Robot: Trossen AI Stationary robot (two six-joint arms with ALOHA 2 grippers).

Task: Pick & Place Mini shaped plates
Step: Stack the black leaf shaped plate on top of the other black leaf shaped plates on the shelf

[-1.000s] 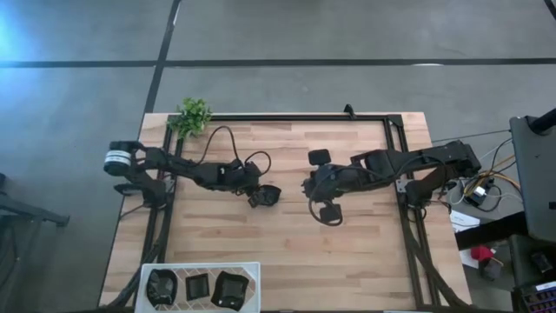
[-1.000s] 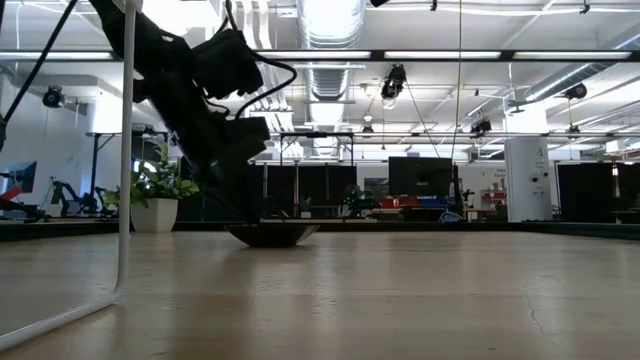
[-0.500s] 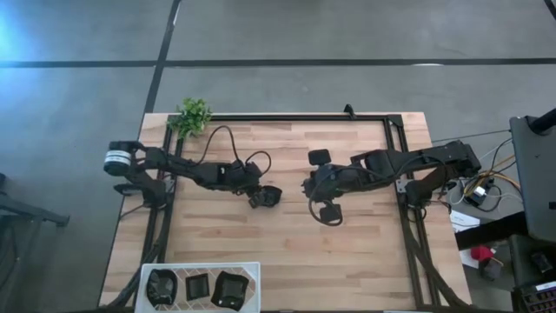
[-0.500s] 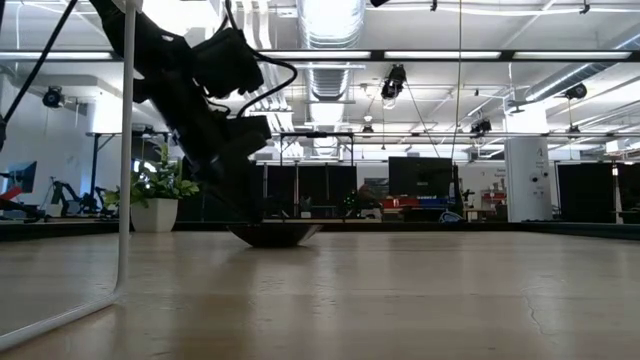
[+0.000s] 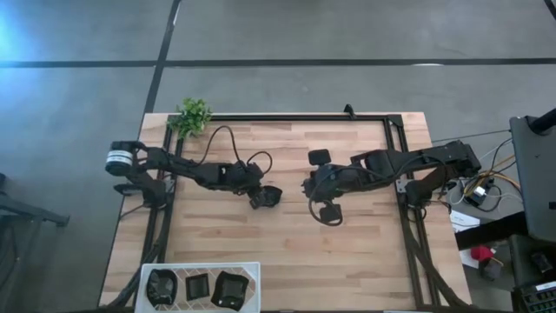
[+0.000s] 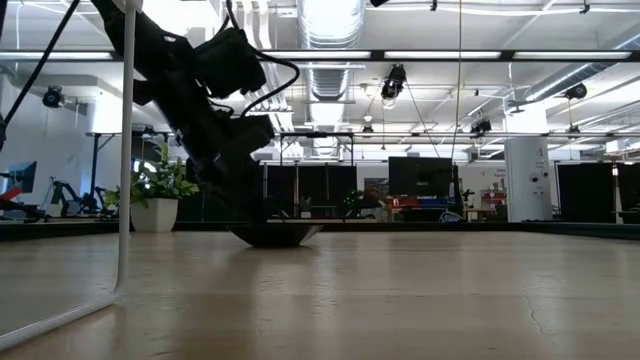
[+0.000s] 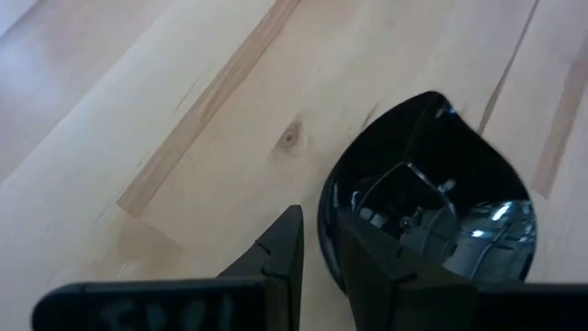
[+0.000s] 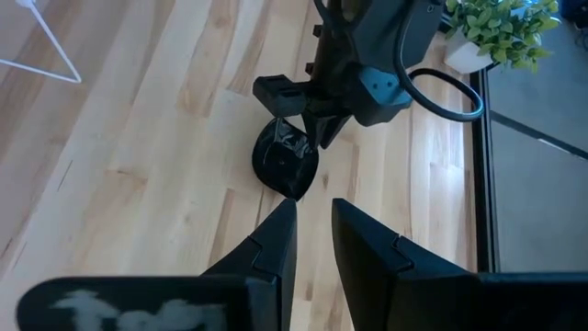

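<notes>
Near the middle of the tabletop (image 5: 287,252), the left tool (image 5: 257,198) has its fingers pinched narrow over the rim of a glossy black plate (image 5: 269,196), one finger inside, one outside. The plate's base looks to be touching the wood in the low view. I'd lift straight up and slow, since a thin rim grip on something that slick could let it swing or slip.

Right tool (image 8: 312,234) hangs mid-frame with a narrow gap and nothing between its fingers. Three plates are already in the white tray (image 5: 200,266) at lower left. Pale wood planks, a plant (image 5: 193,116) at the upper-left corner, big open workshop behind.
</notes>
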